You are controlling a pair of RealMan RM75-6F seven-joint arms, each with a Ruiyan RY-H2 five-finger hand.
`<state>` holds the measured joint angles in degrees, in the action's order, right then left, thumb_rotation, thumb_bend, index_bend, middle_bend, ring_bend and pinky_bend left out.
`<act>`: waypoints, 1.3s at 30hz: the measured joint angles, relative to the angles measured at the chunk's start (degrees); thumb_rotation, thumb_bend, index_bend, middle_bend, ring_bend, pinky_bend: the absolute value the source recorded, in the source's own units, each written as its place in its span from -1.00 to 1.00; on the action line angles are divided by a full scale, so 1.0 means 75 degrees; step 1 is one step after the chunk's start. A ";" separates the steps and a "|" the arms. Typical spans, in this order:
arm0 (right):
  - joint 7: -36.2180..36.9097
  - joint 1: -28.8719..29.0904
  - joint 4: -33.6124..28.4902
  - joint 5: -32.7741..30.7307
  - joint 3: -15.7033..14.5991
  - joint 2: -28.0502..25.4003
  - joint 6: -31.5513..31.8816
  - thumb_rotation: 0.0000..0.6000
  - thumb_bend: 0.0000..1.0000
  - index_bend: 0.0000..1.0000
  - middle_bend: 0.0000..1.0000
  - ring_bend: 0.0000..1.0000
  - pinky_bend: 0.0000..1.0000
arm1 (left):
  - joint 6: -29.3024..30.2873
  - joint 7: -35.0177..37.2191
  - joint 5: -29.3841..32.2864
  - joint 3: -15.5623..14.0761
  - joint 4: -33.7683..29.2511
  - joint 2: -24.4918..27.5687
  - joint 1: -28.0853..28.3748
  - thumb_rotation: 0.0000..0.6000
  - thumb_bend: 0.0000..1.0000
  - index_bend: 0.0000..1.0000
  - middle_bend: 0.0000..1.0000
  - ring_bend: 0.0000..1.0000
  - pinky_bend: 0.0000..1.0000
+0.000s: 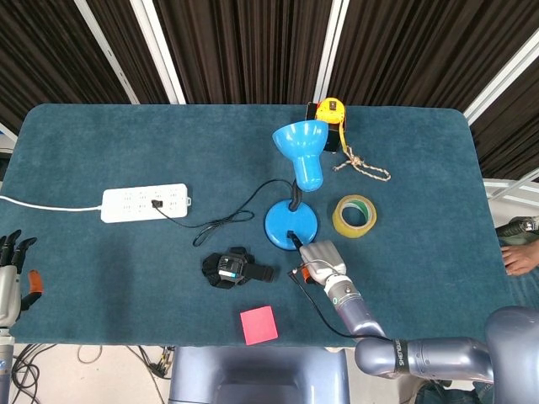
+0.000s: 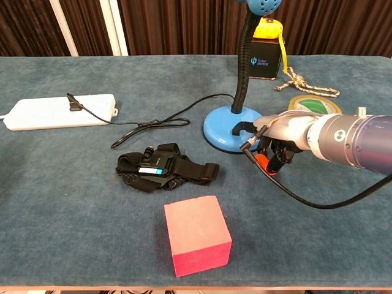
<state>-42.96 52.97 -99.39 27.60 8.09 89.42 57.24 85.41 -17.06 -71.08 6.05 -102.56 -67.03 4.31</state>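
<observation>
Right hand (image 2: 278,136) against round blue lamp base (image 2: 228,131), fingers curled under, grip unclear. Left hand (image 1: 10,271) far left of base, cut by frame edge, fingers straight, apart, holding nothing.

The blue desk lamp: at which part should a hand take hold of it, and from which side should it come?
Probably the black flexible neck of the blue desk lamp, taken from the lamp's right side. The neck is thin and upright, so fingers can wrap around it, while the round base is flat and wide. The right hand is already beside the base.
</observation>
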 measured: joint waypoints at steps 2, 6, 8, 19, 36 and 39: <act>-0.0003 0.0012 -0.0028 0.0014 -0.0053 -0.0013 0.0010 1.00 0.39 -0.91 0.24 0.52 0.95 | 0.0003 -0.0004 -0.0012 -0.0004 0.0002 -0.0001 0.0001 1.00 0.28 -0.68 -0.94 -1.00 -1.00; -0.0026 0.0052 -0.0057 -0.0023 -0.0133 -0.0020 0.0025 1.00 0.39 -0.73 0.24 0.52 0.97 | 0.0022 -0.0005 -0.0022 -0.0004 0.0010 -0.0004 -0.0003 1.00 0.28 -0.68 -0.94 -1.00 -1.00; -0.0049 0.0069 -0.0077 -0.0031 -0.0182 -0.0023 0.0034 1.00 0.39 -0.66 0.24 0.52 0.98 | 0.0027 -0.0006 -0.0026 -0.0003 0.0016 -0.0006 -0.0003 1.00 0.28 -0.68 -0.94 -1.00 -1.00; -0.0161 0.0219 -0.0175 -0.0218 -0.0278 -0.0091 0.0099 1.00 0.39 -0.89 -0.04 0.27 1.00 | 0.0040 -0.0019 -0.0022 0.0001 0.0040 -0.0009 -0.0003 1.00 0.28 -0.68 -0.94 -1.00 -1.00; 0.1237 -0.1163 -0.2562 0.0600 -0.0027 -0.3118 0.1273 1.00 -0.29 -1.00 -0.89 -0.67 0.55 | 0.0145 -0.0153 -0.0099 -0.0015 0.0005 -0.0033 -0.0018 1.00 0.28 -0.68 -0.94 -1.00 -1.00; 0.1527 -0.1742 -0.2941 0.1442 -0.0457 -0.3896 0.1435 1.00 -0.29 -1.00 -0.91 -0.72 -0.82 | 0.0184 -0.0222 -0.0073 0.0000 0.0015 -0.0062 -0.0021 1.00 0.28 -0.68 -0.94 -1.00 -1.00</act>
<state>-31.51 39.91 -121.44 38.42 4.66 60.20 68.01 86.78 -18.73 -71.63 6.05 -102.45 -67.50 4.16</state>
